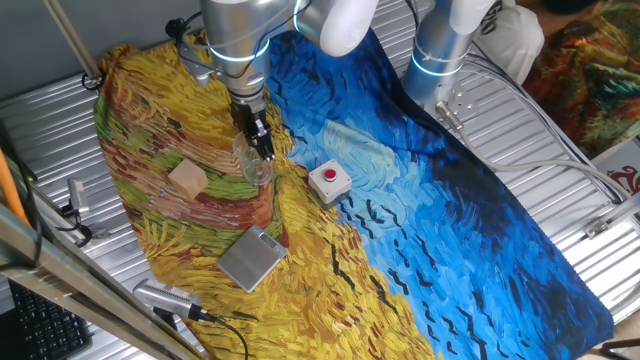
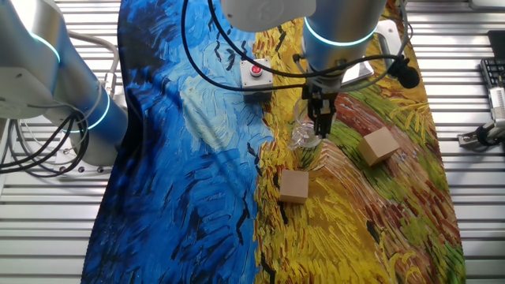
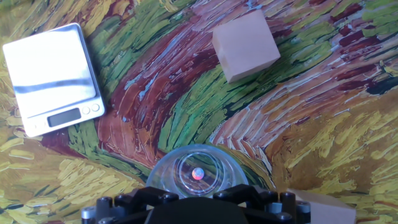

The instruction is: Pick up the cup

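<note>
Hand view: cup [image 3: 198, 170] sits directly beneath the tool [image 3: 198, 208].

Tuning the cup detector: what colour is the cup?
Colourless, transparent; the painted cloth shows through the cup. Clearest in the hand view.

Ribbed metal table [image 1: 560, 130] w/ painted blue-yellow cloth [image 1: 450, 230] over it, cables [image 2: 31, 150] at edge, even light
</note>
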Robot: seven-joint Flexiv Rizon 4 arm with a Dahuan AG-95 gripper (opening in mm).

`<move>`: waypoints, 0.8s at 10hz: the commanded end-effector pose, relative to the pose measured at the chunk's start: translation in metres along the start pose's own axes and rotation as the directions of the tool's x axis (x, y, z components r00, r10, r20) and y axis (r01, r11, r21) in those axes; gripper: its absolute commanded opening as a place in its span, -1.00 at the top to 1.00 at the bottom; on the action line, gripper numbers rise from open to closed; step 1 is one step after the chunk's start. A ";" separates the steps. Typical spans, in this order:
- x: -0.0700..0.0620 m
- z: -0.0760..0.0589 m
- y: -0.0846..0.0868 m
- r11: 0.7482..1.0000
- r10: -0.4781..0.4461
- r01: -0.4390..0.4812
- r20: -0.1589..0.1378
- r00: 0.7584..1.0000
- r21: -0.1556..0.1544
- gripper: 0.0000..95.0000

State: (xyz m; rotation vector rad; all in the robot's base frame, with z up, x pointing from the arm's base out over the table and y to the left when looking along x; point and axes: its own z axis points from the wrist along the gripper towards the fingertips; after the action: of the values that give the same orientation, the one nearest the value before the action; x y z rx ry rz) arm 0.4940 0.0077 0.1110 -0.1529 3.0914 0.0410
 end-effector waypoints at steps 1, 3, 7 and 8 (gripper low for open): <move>0.000 0.001 -0.001 1.000 -0.002 0.002 0.001 1.000 0.001 -1.00; 0.000 0.001 -0.001 1.000 -0.003 0.003 0.002 1.000 0.001 -1.00; 0.002 0.006 -0.002 1.000 -0.007 0.007 0.006 1.000 0.000 -1.00; 0.002 0.007 -0.002 1.000 -0.008 0.008 0.005 1.000 0.001 -1.00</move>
State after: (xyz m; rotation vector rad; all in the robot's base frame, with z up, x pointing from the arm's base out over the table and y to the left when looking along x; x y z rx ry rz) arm 0.4920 0.0051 0.1033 -0.1660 3.0843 0.0387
